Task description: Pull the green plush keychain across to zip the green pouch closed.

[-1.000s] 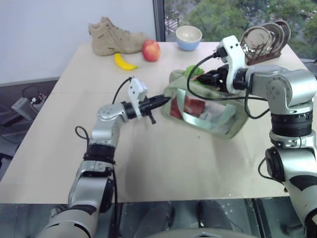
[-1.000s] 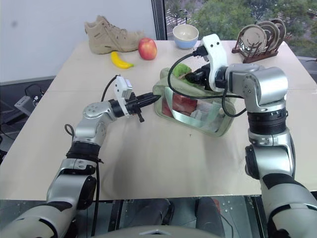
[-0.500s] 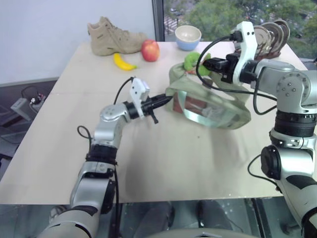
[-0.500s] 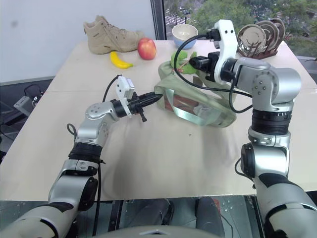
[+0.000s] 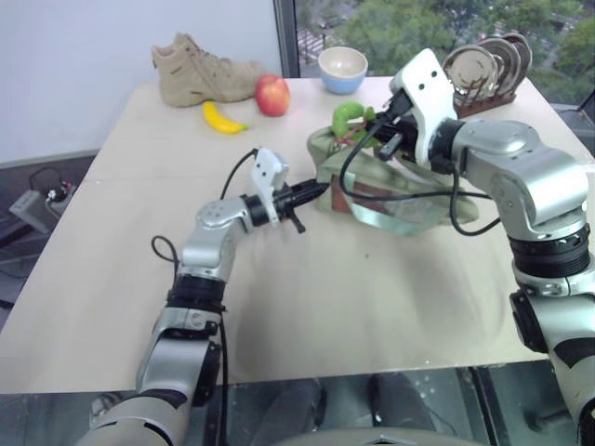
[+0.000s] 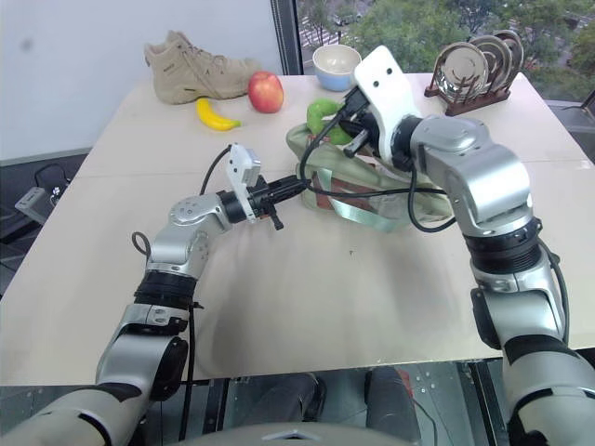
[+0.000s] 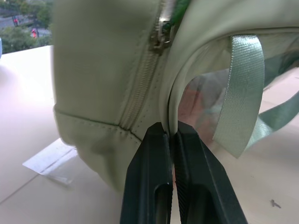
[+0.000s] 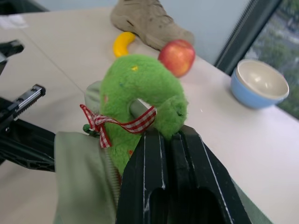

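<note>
The pale green pouch (image 5: 327, 154) lies mid-table, its clear window facing me and its strap hanging loose. My left gripper (image 5: 318, 190) is shut on the seam at the pouch's left end (image 7: 103, 70), just below the zipper (image 7: 159, 37). The fuzzy green plush keychain (image 5: 346, 115), with a red checked ribbon (image 8: 124, 125), sits above the pouch's top near that same left end. My right gripper (image 8: 169, 135) reaches in from the right and is shut on the keychain's lower edge.
At the back of the table stand a tan shoe (image 5: 204, 67), a banana (image 5: 223, 118), a red apple (image 5: 272, 96), a blue bowl (image 5: 341, 70) and a rack of plates (image 5: 483, 70). Bare tabletop lies in front of the pouch.
My right gripper has shut on the keychain, risen a little and rolled at the wrist. The left gripper has kept its hold on the pouch's end.
</note>
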